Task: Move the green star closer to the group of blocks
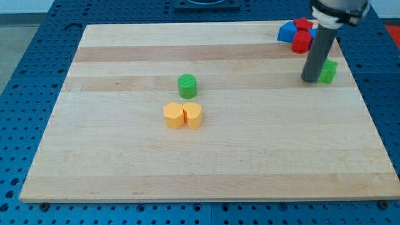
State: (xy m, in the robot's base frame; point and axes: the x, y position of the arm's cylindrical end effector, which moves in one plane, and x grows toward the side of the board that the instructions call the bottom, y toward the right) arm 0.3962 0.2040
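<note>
The green star (329,71) lies near the board's right edge, partly hidden behind the rod. My tip (310,79) rests on the board, touching or just left of the star. Above it, at the view's top right, a group stands together: a blue block (287,32), a red block (304,25) and another red block (300,42), the rod covering part of them. A green cylinder (187,85) stands near the board's middle, with a yellow hexagon block (174,115) and a yellow heart-like block (194,115) side by side just below it.
The wooden board (125,169) lies on a blue perforated table (25,75). The arm's white and dark housing (337,9) hangs over the top right corner.
</note>
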